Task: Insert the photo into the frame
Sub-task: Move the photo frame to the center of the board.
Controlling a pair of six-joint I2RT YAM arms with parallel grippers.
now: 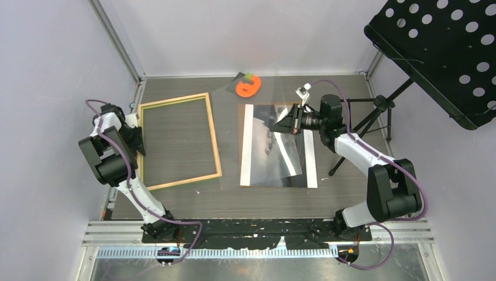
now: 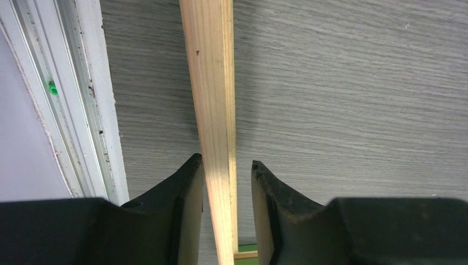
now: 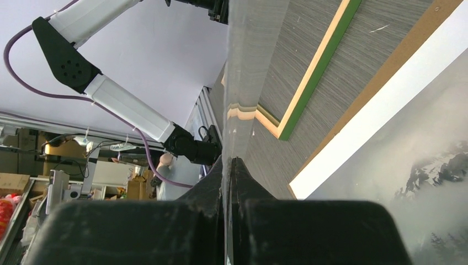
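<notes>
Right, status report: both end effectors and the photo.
Left end effector open, straddling frame rail. Right end effector shut on clear sheet. Photo flat under that sheet, outside frame.

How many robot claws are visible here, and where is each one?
2. The left claw stands open astride one rail of the frame; the right claw is shut on a clear sheet over the photo. None seems hidden.

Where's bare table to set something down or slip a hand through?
Free: bare table inside the frame; near band before frame and photo. Crowded: the photo's side, under the clear sheet the right gripper pinches; orange object behind it.
</notes>
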